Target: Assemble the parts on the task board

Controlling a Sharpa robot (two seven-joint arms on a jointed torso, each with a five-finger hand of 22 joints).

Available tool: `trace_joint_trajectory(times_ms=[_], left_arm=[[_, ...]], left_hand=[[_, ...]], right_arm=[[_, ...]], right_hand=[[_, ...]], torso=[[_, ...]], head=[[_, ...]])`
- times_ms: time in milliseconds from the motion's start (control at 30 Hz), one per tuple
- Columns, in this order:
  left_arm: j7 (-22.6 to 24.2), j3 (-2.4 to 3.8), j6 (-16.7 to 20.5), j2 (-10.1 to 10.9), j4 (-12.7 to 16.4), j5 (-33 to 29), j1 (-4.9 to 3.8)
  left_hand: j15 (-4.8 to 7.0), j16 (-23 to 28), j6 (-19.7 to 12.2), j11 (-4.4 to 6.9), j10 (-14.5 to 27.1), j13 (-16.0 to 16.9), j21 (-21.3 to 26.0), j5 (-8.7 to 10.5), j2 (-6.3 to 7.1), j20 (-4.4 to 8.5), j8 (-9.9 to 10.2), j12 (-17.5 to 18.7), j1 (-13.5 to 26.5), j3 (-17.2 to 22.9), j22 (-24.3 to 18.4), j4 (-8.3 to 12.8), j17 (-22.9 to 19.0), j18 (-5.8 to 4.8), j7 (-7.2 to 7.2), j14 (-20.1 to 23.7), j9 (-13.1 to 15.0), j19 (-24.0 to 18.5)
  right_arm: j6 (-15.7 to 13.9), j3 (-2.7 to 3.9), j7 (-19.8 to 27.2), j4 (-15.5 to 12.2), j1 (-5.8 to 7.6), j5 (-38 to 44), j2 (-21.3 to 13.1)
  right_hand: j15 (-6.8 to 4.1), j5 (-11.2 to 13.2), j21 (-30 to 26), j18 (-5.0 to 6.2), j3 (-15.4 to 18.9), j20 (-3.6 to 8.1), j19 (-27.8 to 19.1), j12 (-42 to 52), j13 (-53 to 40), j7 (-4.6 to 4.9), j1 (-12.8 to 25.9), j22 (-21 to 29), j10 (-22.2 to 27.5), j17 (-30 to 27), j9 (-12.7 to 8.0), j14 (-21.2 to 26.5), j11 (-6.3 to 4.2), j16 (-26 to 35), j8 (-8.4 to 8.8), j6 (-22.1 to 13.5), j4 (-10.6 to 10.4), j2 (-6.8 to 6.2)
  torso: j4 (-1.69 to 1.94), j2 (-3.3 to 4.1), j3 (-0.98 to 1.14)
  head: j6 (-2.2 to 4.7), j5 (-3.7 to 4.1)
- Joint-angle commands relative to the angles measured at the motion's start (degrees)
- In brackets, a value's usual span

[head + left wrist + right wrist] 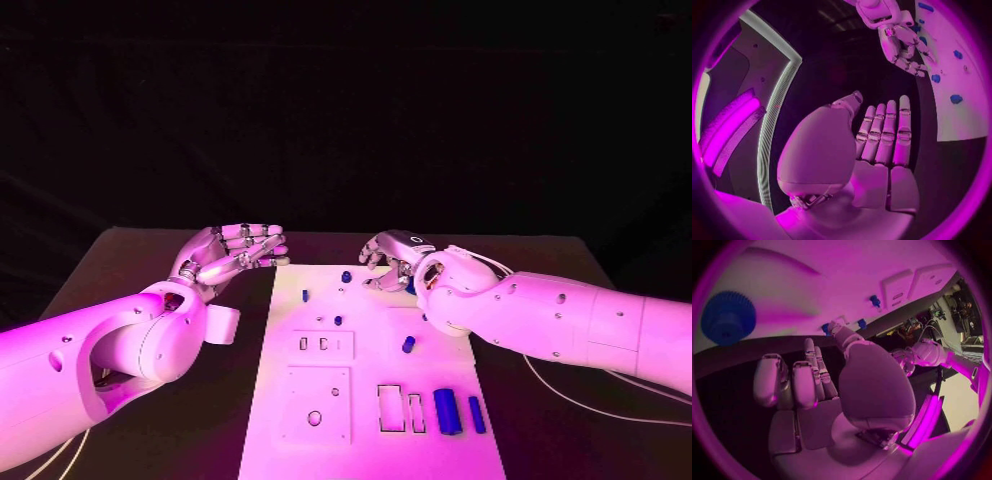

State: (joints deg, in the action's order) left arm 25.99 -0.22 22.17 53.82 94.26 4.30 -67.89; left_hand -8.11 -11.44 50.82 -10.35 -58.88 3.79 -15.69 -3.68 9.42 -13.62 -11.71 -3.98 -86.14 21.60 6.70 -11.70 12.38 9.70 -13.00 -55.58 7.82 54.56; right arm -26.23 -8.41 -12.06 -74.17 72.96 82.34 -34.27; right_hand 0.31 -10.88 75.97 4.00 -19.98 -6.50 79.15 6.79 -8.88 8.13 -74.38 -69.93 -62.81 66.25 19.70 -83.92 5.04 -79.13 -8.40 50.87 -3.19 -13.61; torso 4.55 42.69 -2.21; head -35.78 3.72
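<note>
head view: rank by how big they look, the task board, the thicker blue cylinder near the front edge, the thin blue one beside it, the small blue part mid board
1. task board
2. thicker blue cylinder
3. thin blue cylinder, similar length but slimmer
4. small blue part, though it lies farther from the camera

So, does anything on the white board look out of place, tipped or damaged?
Nothing stands out. The task board lies flat on the table, small blue parts are scattered over it, and two longer blue parts lie side by side near its edge. The left hand and right hand hold nothing.
</note>
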Motion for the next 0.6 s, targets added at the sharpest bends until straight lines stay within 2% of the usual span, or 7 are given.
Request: trace_joint_trajectory(times_ms=[33,300,367,400,433,500,600], left_arm=[[0.2,0.05,-0.9,0.0,0.0,0.2,-0.13],[0.1,0.04,-1.1,0.0,-0.2,0.1,-0.13],[0.1,0.04,-1.2,0.0,-0.2,0.1,-0.12],[0.1,0.04,-1.2,0.0,-0.2,0.1,-0.12],[0.1,0.04,-1.2,0.0,-0.2,0.1,-0.12],[0.1,0.04,-1.3,0.0,-0.3,0.1,-0.12],[0.0,0.04,-1.3,-0.1,-0.3,0.1,-0.12]], left_hand=[[-0.16,0.3,-0.4,-0.27,0.3,-0.1,-0.3,0.38,0.53,-0.01,0.2,0.4,0.0,0.2,0.1,0.2,0.1,0.62,-0.51,0.4,-0.1,0.0],[-0.16,0.3,-0.4,-0.27,0.3,-0.1,-0.3,0.38,0.53,-0.01,0.2,0.4,0.0,0.2,0.1,0.2,0.1,0.62,-0.51,0.4,-0.1,0.0],[-0.16,0.3,-0.4,-0.27,0.3,-0.1,-0.3,0.38,0.53,-0.01,0.2,0.4,0.0,0.2,0.1,0.2,0.1,0.62,-0.51,0.4,-0.1,0.0],[-0.16,0.3,-0.4,-0.27,0.3,-0.1,-0.3,0.38,0.53,-0.01,0.2,0.4,0.0,0.2,0.1,0.2,0.1,0.62,-0.51,0.4,-0.1,0.0],[-0.16,0.3,-0.4,-0.27,0.3,-0.1,-0.3,0.38,0.53,-0.01,0.2,0.4,0.0,0.2,0.1,0.2,0.1,0.62,-0.51,0.4,-0.1,0.0],[-0.16,0.3,-0.4,-0.27,0.3,-0.1,-0.3,0.38,0.53,-0.01,0.2,0.4,0.0,0.2,0.1,0.2,0.1,0.62,-0.51,0.4,-0.1,0.0],[-0.16,0.3,-0.4,-0.27,0.3,-0.1,-0.3,0.38,0.53,-0.01,0.2,0.4,0.0,0.2,0.1,0.2,0.1,0.62,-0.51,0.4,-0.1,0.0]], right_arm=[[-1.9,0.27,0.1,-3.1,0.55,-1.0,-3.0],[1.5,0.59,1.1,-6.5,1.61,-7.7,-10.0],[3.4,0.61,1.4,-6.4,1.72,-9.5,-11.2],[4.2,0.62,1.4,-6.3,1.76,-10.3,-11.7],[4.8,0.63,1.4,-6.2,1.78,-10.7,-12.1],[6.0,0.63,1.3,-5.9,1.82,-11.5,-12.9],[7.3,0.63,1.2,-5.4,1.84,-12.0,-13.5]], right_hand=[[-0.26,-0.8,1.5,0.05,0.3,0.39,1.5,1.3,-0.5,0.32,-0.8,-2.0,-1.7,1.3,0.3,-1.8,-0.46,-0.6,-0.37,1.2,-0.1,0.1],[-1.26,-2.5,6.0,-1.32,-0.8,1.29,4.8,7.2,-4.3,0.0,-0.8,-8.5,-11.7,6.2,0.5,-3.0,-1.73,-3.5,-0.62,2.9,-1.6,-1.27],[-1.27,-3.9,6.4,-1.45,3.4,1.44,5.0,10.8,-8.1,0.12,0.2,-9.2,-12.4,7.0,0.6,-3.1,-1.7,-4.1,-0.33,1.8,-3.0,-2.06],[-0.99,-4.6,6.5,-1.43,11.8,1.21,4.9,16.5,-14.3,0.42,-1.9,-9.4,-9.3,7.2,1.2,-3.0,-1.56,-4.4,-1.04,0.7,-4.6,0.12],[-1.08,-5.0,6.5,-1.51,15.7,0.93,4.9,21.4,-19.4,0.5,-4.5,-9.6,-6.4,7.2,1.7,-3.0,-1.98,-4.5,-2.02,-0.2,-6.5,1.83],[-0.56,-4.8,7.0,-1.63,20.1,0.98,5.3,30.9,-28.5,0.46,-7.7,-10.6,-1.9,8.1,2.9,-3.1,-1.44,-5.1,-4.37,-2.1,-12.2,1.6],[-0.59,-5.4,8.3,-2.05,21.5,0.62,6.3,48.5,-45.0,0.99,-9.0,-12.5,-5.7,12.0,3.7,-3.8,-1.01,-6.8,-6.2,-3.8,-13.5,1.61]], torso=[[-0.39,-0.12,0.12],[-0.69,-0.22,0.26],[-0.74,-0.2,0.3],[-0.79,-0.18,0.4],[-0.8,-0.16,0.41],[-0.8,-0.16,0.45],[-0.69,-0.22,0.33]], head=[[0.16,0.02],[0.31,0.61],[0.34,0.63],[0.35,0.6],[0.34,0.62],[0.39,0.68],[0.31,0.77]])
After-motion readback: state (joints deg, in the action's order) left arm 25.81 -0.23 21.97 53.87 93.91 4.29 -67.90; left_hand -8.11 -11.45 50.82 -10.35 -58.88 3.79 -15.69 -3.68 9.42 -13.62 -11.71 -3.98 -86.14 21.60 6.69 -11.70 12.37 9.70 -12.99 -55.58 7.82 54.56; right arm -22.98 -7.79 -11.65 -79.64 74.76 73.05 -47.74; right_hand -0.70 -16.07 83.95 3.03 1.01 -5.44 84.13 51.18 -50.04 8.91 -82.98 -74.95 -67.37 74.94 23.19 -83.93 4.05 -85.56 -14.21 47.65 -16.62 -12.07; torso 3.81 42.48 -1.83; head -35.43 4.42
